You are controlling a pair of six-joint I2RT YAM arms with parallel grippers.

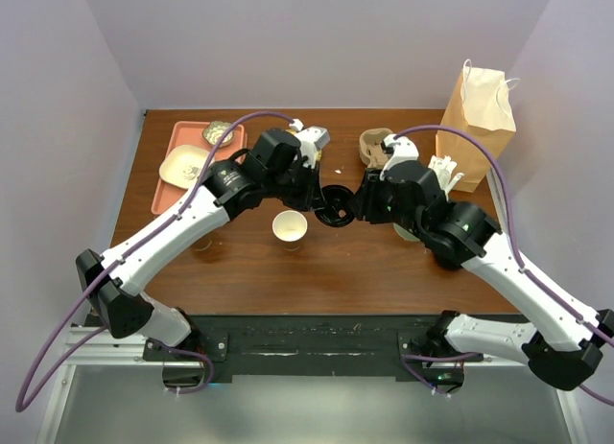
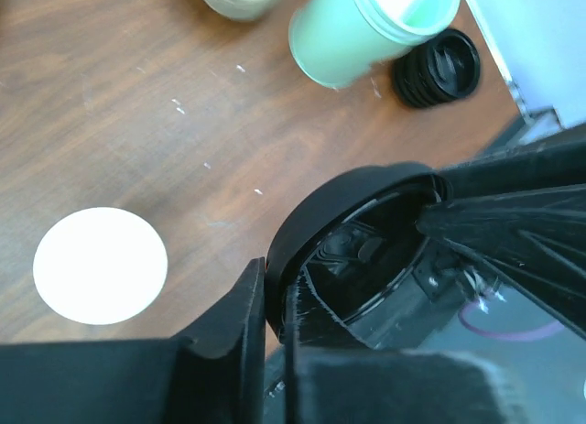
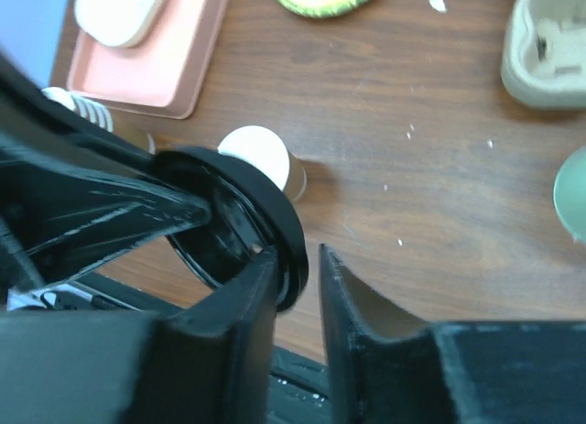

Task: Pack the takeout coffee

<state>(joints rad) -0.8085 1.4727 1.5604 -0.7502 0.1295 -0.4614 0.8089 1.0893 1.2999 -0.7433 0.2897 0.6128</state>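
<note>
The takeout coffee's small cream paper cup (image 1: pixel 290 228) stands upright and open-topped on the wooden table, also in the left wrist view (image 2: pixel 101 266) and the right wrist view (image 3: pixel 261 154). Its round black lid (image 1: pixel 338 206) hangs roughly flat in the air between both arms, to the cup's right. My left gripper (image 1: pixel 321 202) (image 2: pixel 275 277) is shut on the lid's rim (image 2: pixel 311 213). My right gripper (image 1: pixel 357 206) (image 3: pixel 298 259) straddles the opposite rim (image 3: pixel 275 213). Its jaws are parted, the rim lying against one finger with a gap to the other.
A pink tray (image 1: pixel 177 142) with dishes sits at the back left. A paper bag (image 1: pixel 477 118) stands at the back right, a pulp cup carrier (image 1: pixel 374 145) beside it. A pale-green cup (image 2: pixel 357 35) and stacked black lids (image 2: pixel 439 67) lie near the right arm.
</note>
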